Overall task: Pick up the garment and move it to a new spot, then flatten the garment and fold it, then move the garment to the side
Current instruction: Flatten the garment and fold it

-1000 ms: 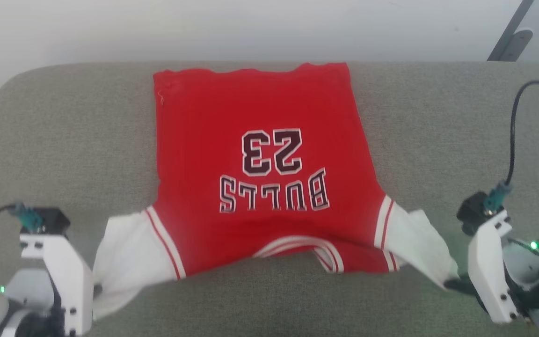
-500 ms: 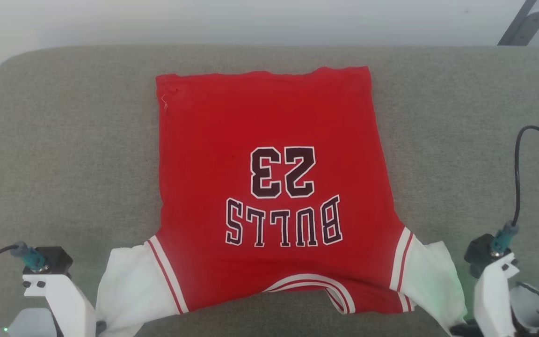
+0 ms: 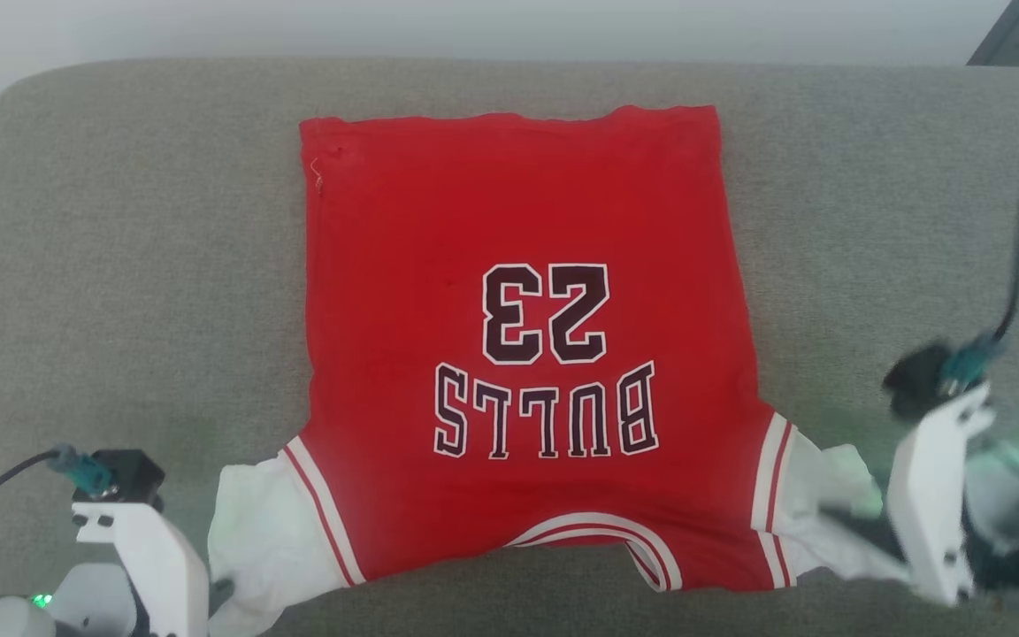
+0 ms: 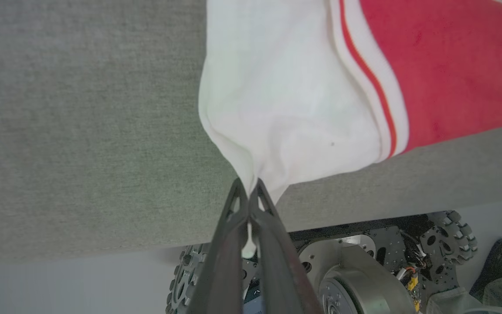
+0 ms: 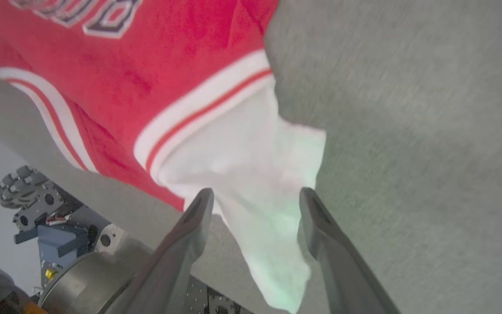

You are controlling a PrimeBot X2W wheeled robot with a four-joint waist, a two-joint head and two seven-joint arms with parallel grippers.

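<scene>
Head view: garment (image 3: 518, 265) spread flat on grey cushion (image 3: 120, 265), print upside down, collar at the near edge.
Wrist views: left gripper (image 4: 247, 192) jaws pinched tight on the white sleeve tip; right gripper (image 5: 255, 201) jaws wide, other sleeve loose between them.

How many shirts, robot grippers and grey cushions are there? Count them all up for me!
shirt: 1
grippers: 2 (left gripper, right gripper)
grey cushion: 1
Total: 4
</scene>
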